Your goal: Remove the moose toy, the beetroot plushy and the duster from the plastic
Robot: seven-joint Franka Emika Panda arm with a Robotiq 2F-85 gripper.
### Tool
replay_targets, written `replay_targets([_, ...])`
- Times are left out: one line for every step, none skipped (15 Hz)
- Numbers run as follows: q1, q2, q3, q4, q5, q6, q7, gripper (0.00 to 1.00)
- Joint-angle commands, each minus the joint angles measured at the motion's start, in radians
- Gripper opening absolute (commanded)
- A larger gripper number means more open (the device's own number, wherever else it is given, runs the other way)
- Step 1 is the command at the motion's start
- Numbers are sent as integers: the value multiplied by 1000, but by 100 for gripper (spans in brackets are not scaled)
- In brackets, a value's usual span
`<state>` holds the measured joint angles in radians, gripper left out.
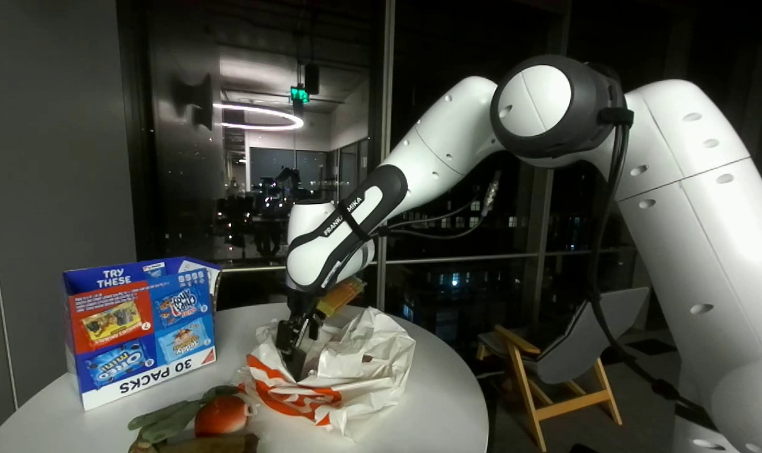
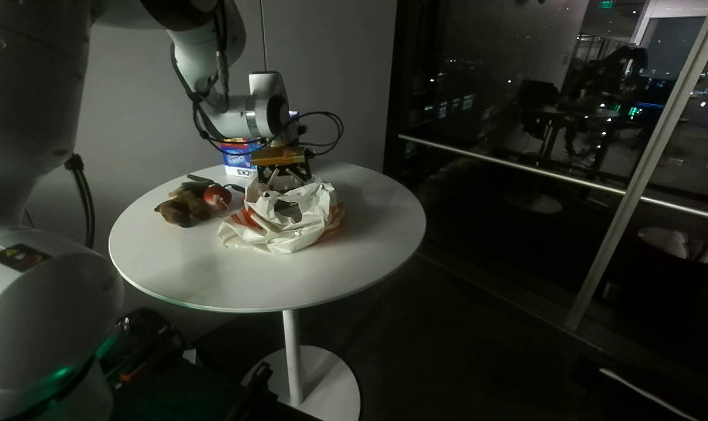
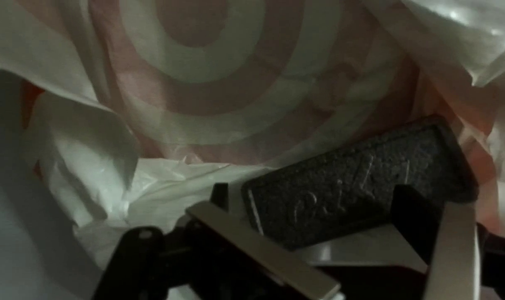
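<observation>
low in the wrist view, the gripper (image 3: 312, 198) is spread wide, gripping nothing, presumably to straddle the black duster (image 3: 360, 182).

brown moose toy (image 2: 183, 211), red beetroot plushy (image 2: 217, 195): beside crumpled plastic (image 1: 368, 390) | dark duster (image 3: 356, 183): inside

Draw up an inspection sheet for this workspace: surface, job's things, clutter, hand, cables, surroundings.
Surface: round white table on a single post.
Job's things: moose and beetroot on the table, outside the bag; duster, a dark block with pale marks, inside it.
Clutter: blue snack box, upright on the table.
Hand: open, in the bag's mouth at the duster; whether it touches cannot be told.
Cables: black, fastened along the arm.
Surroundings: chair, dark windows, grey wall.
People: nothing seen.
</observation>
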<state>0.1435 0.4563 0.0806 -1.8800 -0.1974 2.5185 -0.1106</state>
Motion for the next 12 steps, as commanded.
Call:
replay_targets([14, 1, -13, 6, -12, 4, 42, 100])
replay_targets([23, 2, -20, 9, -18, 8, 66, 100])
replay_targets([28, 3, -23, 10, -19, 10, 77, 100])
replay_targets([30, 4, -24, 10, -19, 12, 83, 100])
replay_targets([31, 4, -25, 11, -19, 13, 87, 100])
replay_targets([31, 5, -26, 11, -19, 14, 88, 100])
replay_targets([31, 5, -27, 12, -19, 15, 88, 100])
replay_targets([71, 12, -74, 36, -66, 3, 193, 100])
replay_targets([94, 14, -102, 53, -77, -23, 283, 100])
replay_targets([106, 15, -119, 59, -91, -35, 338, 100])
replay_targets([121, 17, -137, 62, -107, -53, 399, 100])
replay_targets([134, 22, -152, 66, -119, -78, 457, 100])
